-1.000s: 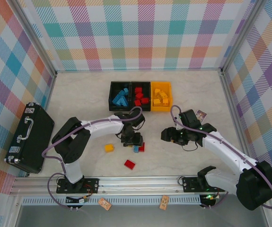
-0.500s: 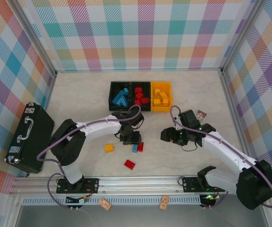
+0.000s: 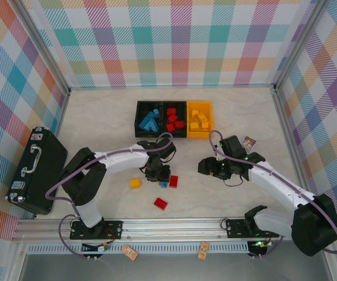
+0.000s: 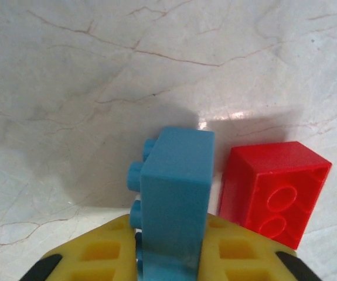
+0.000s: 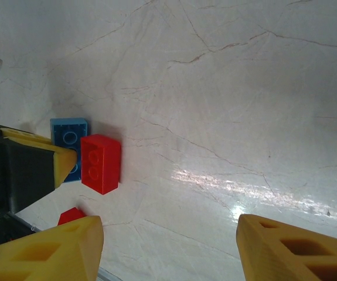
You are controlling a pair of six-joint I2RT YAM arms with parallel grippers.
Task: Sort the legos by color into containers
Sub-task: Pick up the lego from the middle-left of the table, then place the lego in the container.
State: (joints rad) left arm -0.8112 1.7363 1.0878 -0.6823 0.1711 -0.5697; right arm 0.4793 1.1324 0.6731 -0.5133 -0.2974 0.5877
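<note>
Upper centre, three joined bins (image 3: 162, 103): the left black one holds blue bricks (image 3: 150, 120), the middle black one red bricks (image 3: 174, 121), the yellow one yellow bricks (image 3: 198, 120). Below them, the left gripper (image 3: 159, 173) pinches a blue brick (image 4: 177, 193) just beside a red brick (image 4: 272, 190). The right gripper (image 5: 168, 240) has its fingers spread.

Three joined bins (image 3: 174, 102) sit behind four loose bricks (image 3: 160, 203), suitcase (image 3: 36, 170) far left.

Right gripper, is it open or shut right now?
Open. On the right gripper, the yellow fingers stand wide apart, bare table between them, nothing held.
</note>
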